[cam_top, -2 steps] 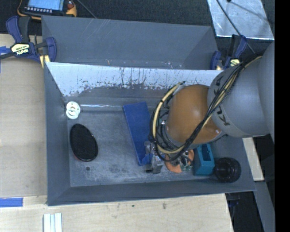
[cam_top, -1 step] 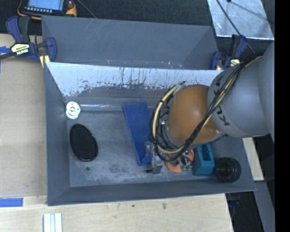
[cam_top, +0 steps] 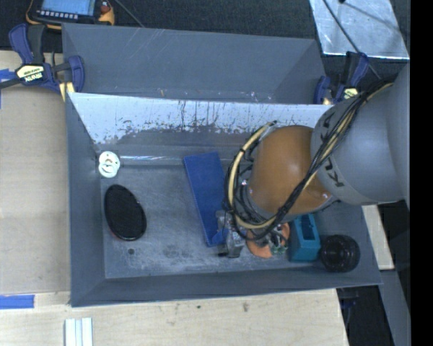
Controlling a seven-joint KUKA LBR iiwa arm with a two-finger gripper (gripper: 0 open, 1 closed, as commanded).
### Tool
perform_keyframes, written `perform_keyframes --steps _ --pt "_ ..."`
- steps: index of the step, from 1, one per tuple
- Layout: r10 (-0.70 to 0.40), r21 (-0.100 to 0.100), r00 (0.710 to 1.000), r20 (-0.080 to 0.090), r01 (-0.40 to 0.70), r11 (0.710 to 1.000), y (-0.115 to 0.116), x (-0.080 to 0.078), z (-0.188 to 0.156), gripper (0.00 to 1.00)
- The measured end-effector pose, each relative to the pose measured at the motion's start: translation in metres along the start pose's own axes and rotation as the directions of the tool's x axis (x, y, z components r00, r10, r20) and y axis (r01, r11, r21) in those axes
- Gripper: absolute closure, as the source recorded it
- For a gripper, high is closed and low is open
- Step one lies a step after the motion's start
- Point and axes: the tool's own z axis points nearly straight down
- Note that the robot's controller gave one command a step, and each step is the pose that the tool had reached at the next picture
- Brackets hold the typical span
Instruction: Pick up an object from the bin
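My gripper [cam_top: 229,242] is low in the bin, near its front wall and right of centre. It sits at the near end of a long flat blue piece [cam_top: 206,186] that lies slanted across the bin's middle. I cannot tell whether it touches that piece. Just right of the gripper lies a small orange thing [cam_top: 258,247], partly hidden under the arm's cables. A blue block [cam_top: 304,240] stands further right.
A black round knob-like thing [cam_top: 338,252] lies in the front right corner. At the left lies a black oval thing [cam_top: 125,212], with a small white round thing [cam_top: 109,164] behind it. The arm and its cables cover the right part of the bin.
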Motion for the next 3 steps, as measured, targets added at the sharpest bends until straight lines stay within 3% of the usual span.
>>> perform_keyframes --steps 3 --pt "0.001 -0.001 1.0 -0.006 -0.001 1.0 0.0 0.002 -0.034 1.0"
